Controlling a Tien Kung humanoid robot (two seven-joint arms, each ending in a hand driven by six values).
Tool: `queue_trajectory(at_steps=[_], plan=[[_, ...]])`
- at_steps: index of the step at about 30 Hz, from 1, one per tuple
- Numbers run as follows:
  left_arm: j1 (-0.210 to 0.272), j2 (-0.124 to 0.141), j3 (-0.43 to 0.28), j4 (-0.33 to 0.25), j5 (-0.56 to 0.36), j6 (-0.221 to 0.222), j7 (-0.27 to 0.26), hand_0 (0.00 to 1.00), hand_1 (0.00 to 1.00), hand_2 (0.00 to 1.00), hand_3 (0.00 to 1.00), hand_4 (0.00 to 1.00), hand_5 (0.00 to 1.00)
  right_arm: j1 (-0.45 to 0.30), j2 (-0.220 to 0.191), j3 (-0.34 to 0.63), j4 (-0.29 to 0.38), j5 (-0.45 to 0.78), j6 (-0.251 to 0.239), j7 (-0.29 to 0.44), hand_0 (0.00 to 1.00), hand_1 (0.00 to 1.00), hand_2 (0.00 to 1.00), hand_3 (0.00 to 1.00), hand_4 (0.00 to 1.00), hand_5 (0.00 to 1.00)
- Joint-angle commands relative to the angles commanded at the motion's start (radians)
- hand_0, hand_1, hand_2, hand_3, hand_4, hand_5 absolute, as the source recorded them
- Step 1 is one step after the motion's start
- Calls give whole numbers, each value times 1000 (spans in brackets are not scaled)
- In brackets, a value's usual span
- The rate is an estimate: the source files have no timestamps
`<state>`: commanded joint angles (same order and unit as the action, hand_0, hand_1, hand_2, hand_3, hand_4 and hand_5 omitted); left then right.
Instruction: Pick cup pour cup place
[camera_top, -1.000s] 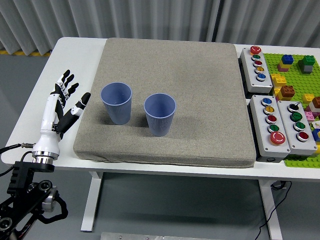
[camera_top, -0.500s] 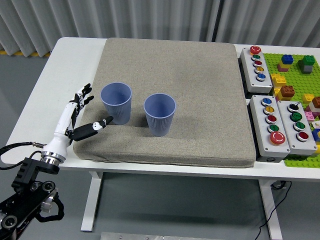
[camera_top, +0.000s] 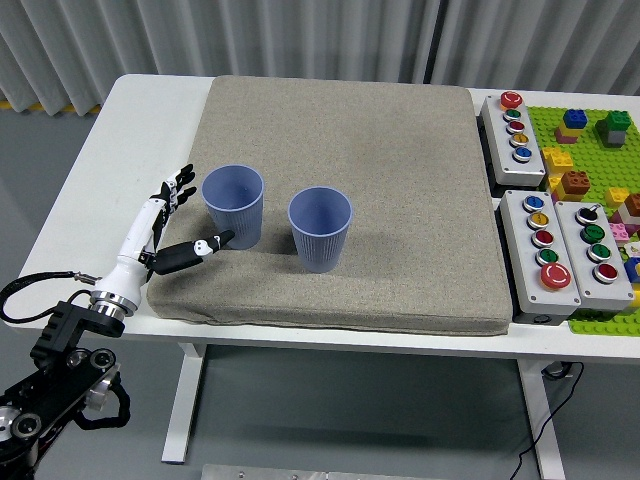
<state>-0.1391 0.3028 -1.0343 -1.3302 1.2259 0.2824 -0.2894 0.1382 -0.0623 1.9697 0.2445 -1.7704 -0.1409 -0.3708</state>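
While its fingers stay spread and grasp nothing, the robot's white-and-black left hand reaches in from the lower left, now closer to the cups than a second ago. Its black-tipped thumb points at the base of the left-hand blue ribbed plastic cup, near or just touching it; contact cannot be told from this view. The other fingers fan out just left of that cup's rim. A second blue ribbed plastic cup stands upright just to the right of the first, a gap between them. Both cups rest on the near-left part of a grey-beige fabric mat, which covers the middle of the white table. What the cups hold, if anything, cannot be told from above. At the right edge sit three grey control boxes with coloured push buttons, and beyond them a green building-block baseplate with coloured bricks. Grey pleated curtains hang behind the table.
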Motion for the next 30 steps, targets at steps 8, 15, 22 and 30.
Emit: queue_trajectory(at_steps=[8, 15, 22, 30], plan=[[-48, -18, 30, 35, -11, -25, 10, 917, 912, 998, 998, 941, 229, 2, -1, -2, -1, 6, -1, 2, 641, 601, 509, 583, 2, 2], [-72, -37, 34, 58, -12, -38, 14, 920, 907, 998, 998, 944, 239, 8, -2, -4, -1, 12, -1, 3, 639, 601, 509, 582, 2, 2], [-81, -36, 37, 69, -16, -45, 17, 921, 905, 998, 998, 947, 245, 10, -3, -4, -2, 12, 0, 4, 639, 601, 509, 582, 2, 2], [-92, -48, 41, 87, -17, -55, 22, 913, 893, 998, 998, 946, 246, 10, -3, -4, -2, 14, 0, 5, 639, 601, 509, 582, 2, 2]])
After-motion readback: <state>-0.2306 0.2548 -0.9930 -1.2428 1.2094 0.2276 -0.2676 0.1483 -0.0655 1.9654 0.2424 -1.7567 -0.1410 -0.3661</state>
